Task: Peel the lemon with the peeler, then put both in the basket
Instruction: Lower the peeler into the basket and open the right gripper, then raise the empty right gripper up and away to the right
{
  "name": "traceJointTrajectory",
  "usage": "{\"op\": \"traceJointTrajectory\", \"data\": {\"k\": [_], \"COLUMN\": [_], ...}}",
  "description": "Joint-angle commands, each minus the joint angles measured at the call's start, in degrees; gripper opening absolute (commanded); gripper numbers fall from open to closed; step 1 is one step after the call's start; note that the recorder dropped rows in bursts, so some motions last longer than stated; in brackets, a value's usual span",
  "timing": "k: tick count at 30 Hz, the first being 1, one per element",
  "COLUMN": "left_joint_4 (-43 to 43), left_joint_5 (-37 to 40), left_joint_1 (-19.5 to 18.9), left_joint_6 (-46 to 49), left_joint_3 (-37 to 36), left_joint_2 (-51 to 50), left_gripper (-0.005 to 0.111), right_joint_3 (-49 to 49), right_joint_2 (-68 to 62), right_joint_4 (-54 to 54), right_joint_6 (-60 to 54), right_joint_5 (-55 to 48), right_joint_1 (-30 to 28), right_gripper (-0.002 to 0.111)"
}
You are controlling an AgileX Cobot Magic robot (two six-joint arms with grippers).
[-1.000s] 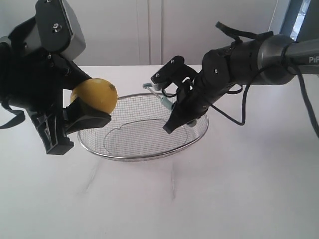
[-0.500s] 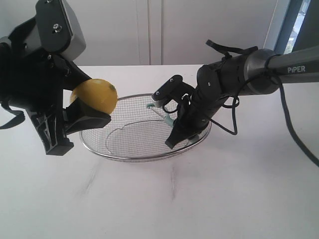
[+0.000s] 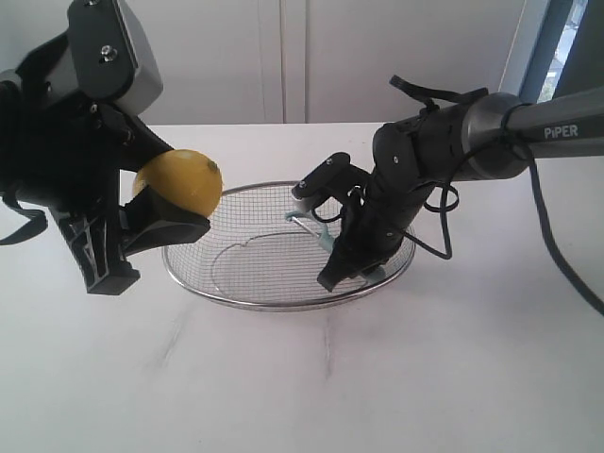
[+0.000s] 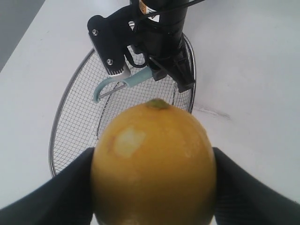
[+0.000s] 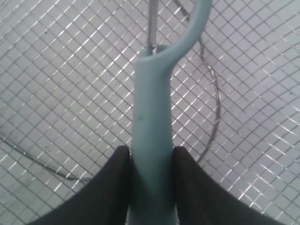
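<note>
My left gripper is shut on the yellow lemon and holds it in the air over the left rim of the wire basket. In the left wrist view the lemon fills the space between both black fingers and shows a small pale patch. My right gripper is shut on the handle of the pale teal peeler low inside the basket. The right wrist view has the peeler clamped between the fingers just above the basket's mesh. Its head points away from the wrist.
The basket stands on a white table. A pale wall with panel seams rises behind the table's far edge. A black cable loops from the right arm over the basket's right side.
The right gripper has moved down and a little right with the peeler, deeper into the basket. The basket has slid slightly to the right. The left gripper and lemon have stayed still.
</note>
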State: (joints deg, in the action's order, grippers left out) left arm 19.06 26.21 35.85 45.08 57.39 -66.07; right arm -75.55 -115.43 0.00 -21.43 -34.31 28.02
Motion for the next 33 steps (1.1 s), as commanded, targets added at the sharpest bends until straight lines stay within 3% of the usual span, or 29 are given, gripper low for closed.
{"op": "traceJointTrajectory", "data": {"k": [1, 10, 23, 33], "left_joint_4": [1.37, 1.37, 1.37, 1.37], "left_joint_5": [0.09, 0.28, 0.26, 0.26], "left_joint_1": [-0.10, -0.10, -0.10, -0.10], "left_joint_6": [-0.40, -0.42, -0.32, -0.32], "left_joint_3": [-0.09, -0.09, -0.09, -0.09], "left_joint_2": [0.74, 0.74, 0.74, 0.74], "left_gripper": [0.000, 0.000, 0.000, 0.000], "right_joint_3": [-0.41, -0.41, -0.44, -2.33], "right_joint_2": [0.11, 0.11, 0.99, 13.75], "right_joint_4": [0.00, 0.00, 0.00, 0.00], "right_joint_6": [0.73, 4.34, 6.93, 7.34], "right_joint_5": [1.23, 1.28, 4.39, 5.16], "right_joint_1": [-0.05, -0.05, -0.05, -0.05], "right_gripper": [0.000, 0.004, 0.056, 0.057]}}
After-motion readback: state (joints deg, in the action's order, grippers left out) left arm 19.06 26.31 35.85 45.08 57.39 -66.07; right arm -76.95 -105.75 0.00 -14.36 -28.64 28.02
